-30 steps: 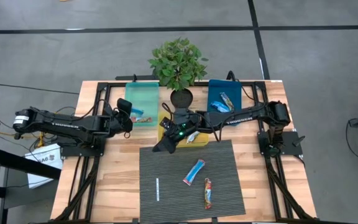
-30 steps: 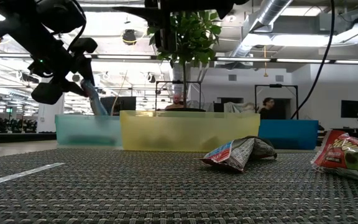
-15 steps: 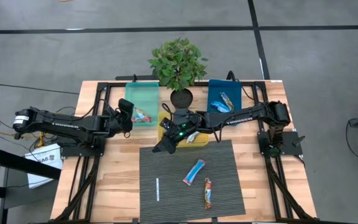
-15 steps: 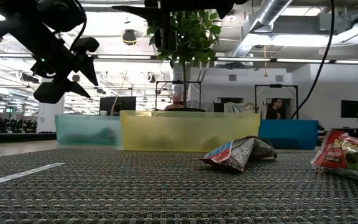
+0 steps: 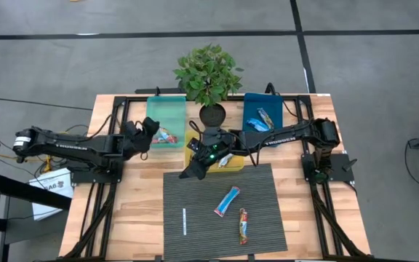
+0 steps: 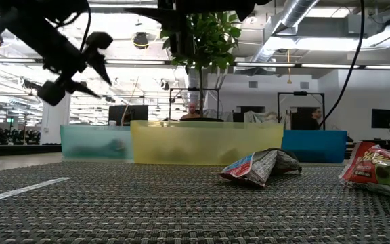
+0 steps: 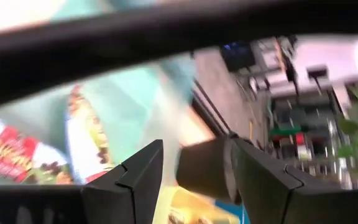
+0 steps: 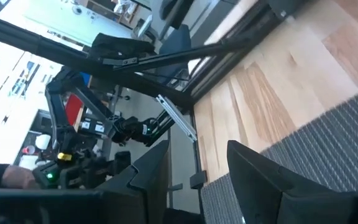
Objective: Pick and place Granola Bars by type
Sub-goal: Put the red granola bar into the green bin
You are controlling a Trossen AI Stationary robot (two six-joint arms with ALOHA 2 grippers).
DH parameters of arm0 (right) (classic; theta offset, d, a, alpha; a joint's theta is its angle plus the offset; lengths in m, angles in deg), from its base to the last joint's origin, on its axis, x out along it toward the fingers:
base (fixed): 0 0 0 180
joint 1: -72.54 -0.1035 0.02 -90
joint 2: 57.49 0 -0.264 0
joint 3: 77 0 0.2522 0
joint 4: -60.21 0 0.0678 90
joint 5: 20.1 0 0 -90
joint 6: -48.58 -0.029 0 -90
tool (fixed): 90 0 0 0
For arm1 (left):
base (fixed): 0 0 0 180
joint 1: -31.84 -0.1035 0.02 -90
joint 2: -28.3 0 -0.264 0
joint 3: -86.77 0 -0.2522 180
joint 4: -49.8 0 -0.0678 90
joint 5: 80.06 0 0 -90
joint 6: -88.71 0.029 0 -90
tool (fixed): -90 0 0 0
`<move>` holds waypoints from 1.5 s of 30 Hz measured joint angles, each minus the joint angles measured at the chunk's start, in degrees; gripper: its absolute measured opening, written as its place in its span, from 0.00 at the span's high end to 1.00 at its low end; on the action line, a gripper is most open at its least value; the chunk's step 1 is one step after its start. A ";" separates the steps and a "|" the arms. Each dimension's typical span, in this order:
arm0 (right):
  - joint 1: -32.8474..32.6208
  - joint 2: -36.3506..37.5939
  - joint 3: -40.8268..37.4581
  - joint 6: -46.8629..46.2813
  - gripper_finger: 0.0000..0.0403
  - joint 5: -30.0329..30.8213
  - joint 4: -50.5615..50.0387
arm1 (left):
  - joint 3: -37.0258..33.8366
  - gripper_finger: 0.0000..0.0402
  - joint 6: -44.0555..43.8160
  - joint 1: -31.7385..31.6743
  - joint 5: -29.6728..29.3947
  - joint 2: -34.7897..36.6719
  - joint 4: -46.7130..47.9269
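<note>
Grey floor (image 5: 86, 65) with dark seams, exposed ceiling ducts (image 6: 296, 10), possibly gym racks

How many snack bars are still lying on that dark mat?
2: a blue bar near the middle of the mat, and a red-orange bar just beside it, nearer the mat's front edge. The thin white stick is not a bar. Others already lie in the bins.

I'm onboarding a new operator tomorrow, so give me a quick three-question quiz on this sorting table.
1. How many granola bars lie on the dark mat?
2. True or false: the left tool is holding a bar.
3. Which bin holds the blue bars? A teal, B yellow, C blue bin.

Key:
1. Two, one blue and one multicoloured.
2. False, it is open and empty.
3. C.
</note>
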 joint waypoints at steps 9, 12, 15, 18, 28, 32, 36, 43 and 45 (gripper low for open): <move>-0.25 0.00 0.00 -4.04 0.63 -8.42 -5.26 | 0.00 0.55 33.63 3.54 0.41 11.41 -5.76; -0.46 0.00 0.00 -5.31 0.63 -10.10 -6.96 | 0.00 0.55 43.59 4.53 2.61 14.82 -7.12; -0.50 0.00 0.00 -5.31 0.63 -12.02 -8.84 | 0.00 0.55 50.76 5.27 4.92 17.23 -7.44; -0.54 0.00 -0.02 -4.95 0.63 -13.81 -11.80 | 0.00 0.55 55.96 6.05 7.75 18.67 -7.47; -3.97 0.95 0.07 7.66 0.63 -16.03 -31.00 | 0.00 0.55 70.99 9.53 25.10 17.17 -11.41; -6.58 2.12 -0.02 15.58 0.63 -15.15 -40.97 | 0.00 0.55 73.31 11.03 29.11 15.56 -14.52; -9.06 3.43 -0.06 25.26 0.63 -11.27 -51.22 | 0.00 0.55 71.93 12.42 30.19 13.93 -16.82; -12.43 3.78 0.04 43.47 0.63 -0.05 -63.23 | -0.02 0.55 65.74 14.75 29.80 11.11 -20.42; -13.01 3.78 -0.02 48.17 0.63 3.38 -63.47 | 0.00 0.55 65.27 15.61 29.14 10.18 -22.05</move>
